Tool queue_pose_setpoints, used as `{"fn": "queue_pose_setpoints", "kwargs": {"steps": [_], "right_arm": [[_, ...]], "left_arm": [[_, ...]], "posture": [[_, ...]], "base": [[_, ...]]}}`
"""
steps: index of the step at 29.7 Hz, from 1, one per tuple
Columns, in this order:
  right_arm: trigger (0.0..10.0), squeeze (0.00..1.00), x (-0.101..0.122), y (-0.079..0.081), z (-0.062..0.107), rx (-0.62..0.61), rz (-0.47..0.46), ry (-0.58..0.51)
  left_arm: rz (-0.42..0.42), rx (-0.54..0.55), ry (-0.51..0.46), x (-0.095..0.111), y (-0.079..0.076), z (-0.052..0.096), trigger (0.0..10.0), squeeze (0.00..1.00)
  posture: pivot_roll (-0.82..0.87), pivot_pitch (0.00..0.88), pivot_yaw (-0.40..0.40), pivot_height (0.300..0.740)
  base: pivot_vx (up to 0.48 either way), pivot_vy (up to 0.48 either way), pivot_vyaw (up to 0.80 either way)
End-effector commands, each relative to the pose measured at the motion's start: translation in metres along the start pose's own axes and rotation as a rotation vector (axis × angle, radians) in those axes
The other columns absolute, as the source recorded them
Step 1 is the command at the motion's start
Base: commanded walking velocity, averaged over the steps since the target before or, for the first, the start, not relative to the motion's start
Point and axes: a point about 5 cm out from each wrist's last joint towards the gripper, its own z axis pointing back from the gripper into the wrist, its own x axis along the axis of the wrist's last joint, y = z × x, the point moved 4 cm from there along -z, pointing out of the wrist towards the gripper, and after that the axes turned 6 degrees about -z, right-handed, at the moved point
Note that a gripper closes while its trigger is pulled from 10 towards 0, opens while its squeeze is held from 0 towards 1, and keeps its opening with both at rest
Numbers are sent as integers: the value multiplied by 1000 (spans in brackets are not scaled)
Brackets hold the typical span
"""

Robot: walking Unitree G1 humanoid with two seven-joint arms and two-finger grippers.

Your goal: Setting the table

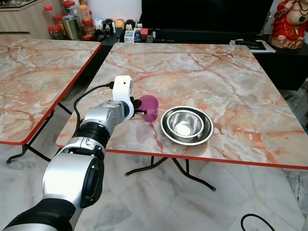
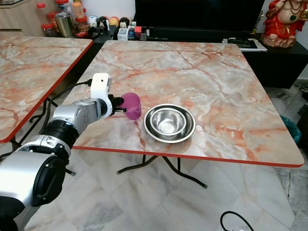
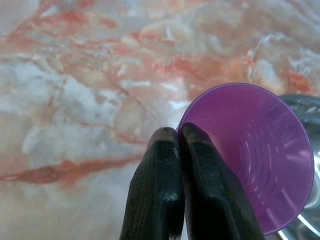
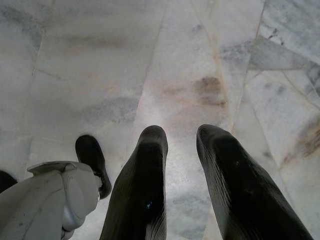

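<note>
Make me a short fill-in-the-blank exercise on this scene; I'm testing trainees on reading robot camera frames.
1. The left pincer is pinched shut on the rim of the ____ cup.
2. Right beside the cup stand nested bowls made of ____.
3. The table top has a marble pattern and a ____ edge.
4. The right pincer hangs idle above the ____.

Missing words: purple; metal; red; floor

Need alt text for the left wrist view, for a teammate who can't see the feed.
The left gripper, its two black fingers pressed together, pinches the near rim of a purple cup whose ribbed inside faces the camera. Under it lies the orange-veined marble table, with the rim of a steel bowl just past the cup.
</note>
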Motion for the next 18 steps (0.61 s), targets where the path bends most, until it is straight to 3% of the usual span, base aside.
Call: {"fn": "queue_pose_setpoints", "kwargs": {"steps": [1,18], "right_arm": [[10000,0,-5,-3,1,-14,-9,18],[10000,0,-6,-4,1,-22,-11,21]], "left_arm": [[-28,5,-4,6,-1,0,10000,0],[-34,41,13,0,0,-3,10000,0]], "posture": [[24,106,3,740],[24,104,11,740]], "base": [[0,0,0],[0,0,0]]}}
